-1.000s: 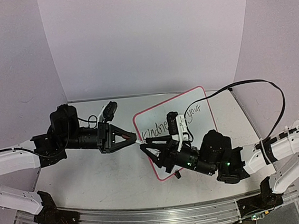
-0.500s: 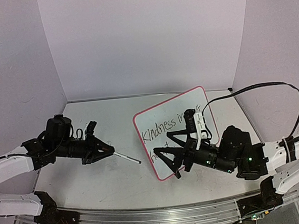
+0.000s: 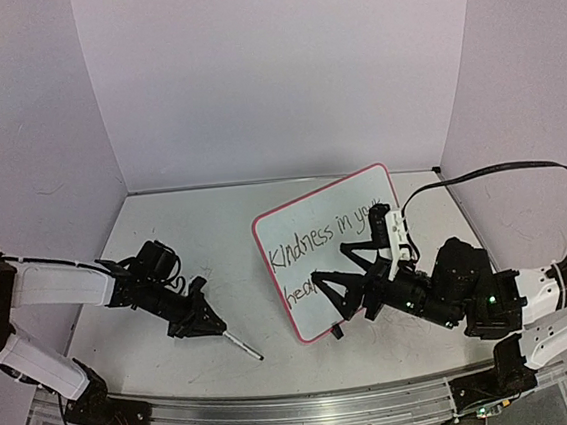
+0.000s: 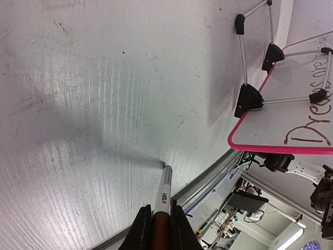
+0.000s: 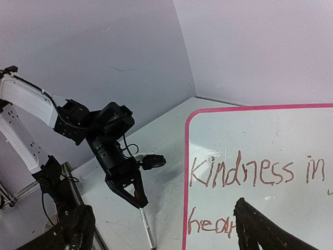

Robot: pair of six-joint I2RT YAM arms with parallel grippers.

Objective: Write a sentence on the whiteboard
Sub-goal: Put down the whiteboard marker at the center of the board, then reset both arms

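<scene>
The left jaws are clamped on a marker [image 4: 163,200] whose tip points down at the worktop [image 3: 205,230], near the front edge and left of centre. The right jaws are spread wide with nothing between them, above the near part of the whiteboard [image 3: 299,221]. The pink-rimmed board sits askew, right of the worktop's centre, its far corner toward the back right corner. The sentence [image 3: 324,237] reads "Kindness in", then partly hidden letters.
</scene>
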